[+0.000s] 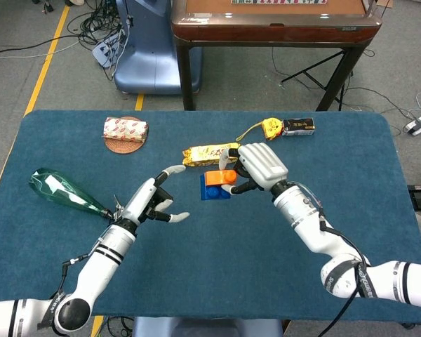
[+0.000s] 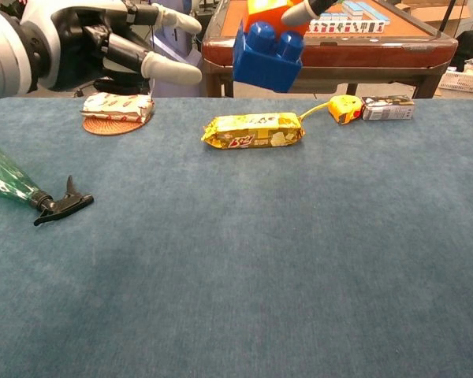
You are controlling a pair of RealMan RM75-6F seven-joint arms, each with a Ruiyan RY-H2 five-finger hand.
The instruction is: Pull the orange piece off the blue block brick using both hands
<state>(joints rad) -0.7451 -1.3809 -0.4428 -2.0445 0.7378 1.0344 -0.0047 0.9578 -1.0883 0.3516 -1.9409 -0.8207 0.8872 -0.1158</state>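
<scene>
Tabletop [image 1: 217,260] items number 1 blue block brick [image 1: 215,191] with 1 orange piece [image 1: 216,177] on top, 1 green spray bottle [image 1: 59,191], 2 snack packs, 1 yellow tape measure [image 1: 270,127] and 1 small carton [image 1: 298,126]. One snack pack [image 1: 125,128] sits on a round coaster [image 1: 123,144]; the yellow pack [image 1: 209,154] lies flat. Right hand [image 1: 256,170] holds the brick lifted above the cloth, fingers on the orange piece. Left hand [image 1: 154,202] has its fingers spread, holding nothing, just left of the brick.
</scene>
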